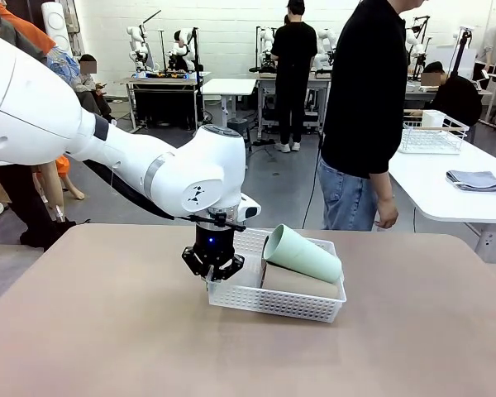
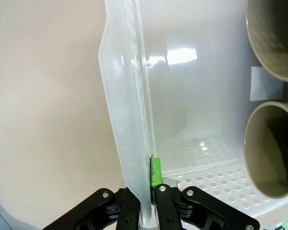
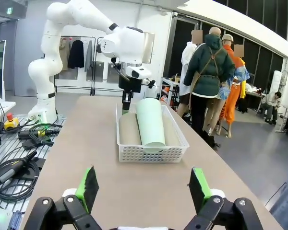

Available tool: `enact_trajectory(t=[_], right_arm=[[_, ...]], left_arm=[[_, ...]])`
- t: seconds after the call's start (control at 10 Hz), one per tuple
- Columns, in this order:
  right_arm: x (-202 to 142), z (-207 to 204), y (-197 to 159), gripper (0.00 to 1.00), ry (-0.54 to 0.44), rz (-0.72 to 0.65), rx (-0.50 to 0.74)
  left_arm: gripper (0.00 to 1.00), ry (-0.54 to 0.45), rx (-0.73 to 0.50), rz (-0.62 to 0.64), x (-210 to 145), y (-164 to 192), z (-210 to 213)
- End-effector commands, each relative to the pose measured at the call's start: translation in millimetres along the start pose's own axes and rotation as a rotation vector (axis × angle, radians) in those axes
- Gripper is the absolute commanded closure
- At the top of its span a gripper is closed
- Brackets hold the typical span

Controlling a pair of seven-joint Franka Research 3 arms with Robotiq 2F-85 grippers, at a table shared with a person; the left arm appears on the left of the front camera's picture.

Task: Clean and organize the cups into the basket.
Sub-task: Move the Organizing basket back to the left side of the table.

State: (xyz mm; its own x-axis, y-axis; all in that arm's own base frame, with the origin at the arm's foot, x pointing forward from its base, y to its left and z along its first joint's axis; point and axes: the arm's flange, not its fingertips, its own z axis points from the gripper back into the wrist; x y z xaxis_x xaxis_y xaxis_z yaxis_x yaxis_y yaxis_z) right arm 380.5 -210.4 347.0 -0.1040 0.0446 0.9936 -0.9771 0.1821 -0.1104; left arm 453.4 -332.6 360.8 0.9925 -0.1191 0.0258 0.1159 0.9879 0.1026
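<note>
The white lattice basket (image 1: 274, 303) sits mid-table. Two taupe cups (image 1: 302, 284) lie flat inside it, and the mint green cup (image 1: 302, 255) rests tilted across them. My left gripper (image 1: 212, 279) is shut on the basket's left rim. In the left wrist view, that gripper (image 2: 147, 178) pinches the thin basket wall (image 2: 127, 115), a green pad (image 2: 155, 171) presses the inner face, and two taupe cup mouths (image 2: 272, 149) open toward it. In the right wrist view, my right gripper (image 3: 144, 189) stands open and empty above the table, well short of the basket (image 3: 151, 152) and the mint cup (image 3: 150, 122).
A person in a black top and jeans (image 1: 364, 107) stands at the table's far edge, one hand hanging near it. A second white table at the right carries a wire basket (image 1: 432, 132) and a folded grey cloth (image 1: 477, 179). Cables (image 3: 12, 167) lie beside the table.
</note>
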Motion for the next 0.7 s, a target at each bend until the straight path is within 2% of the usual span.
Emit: enact_trajectory(t=[0.0,0.5,0.6], right_arm=[[1,-2,6,0.00,-0.006,0.001,0.006],[0,0,0,0.00,0.000,0.000,0.001],[22,5,0,0.00,-0.061,-0.262,-0.316]], left_arm=[[1.00,0.003,0.015,-0.013,-3,-1,-4],[1.00,0.003,0.015,-0.013,-3,-1,-4],[1.00,0.003,0.015,-0.013,-3,-1,-4]])
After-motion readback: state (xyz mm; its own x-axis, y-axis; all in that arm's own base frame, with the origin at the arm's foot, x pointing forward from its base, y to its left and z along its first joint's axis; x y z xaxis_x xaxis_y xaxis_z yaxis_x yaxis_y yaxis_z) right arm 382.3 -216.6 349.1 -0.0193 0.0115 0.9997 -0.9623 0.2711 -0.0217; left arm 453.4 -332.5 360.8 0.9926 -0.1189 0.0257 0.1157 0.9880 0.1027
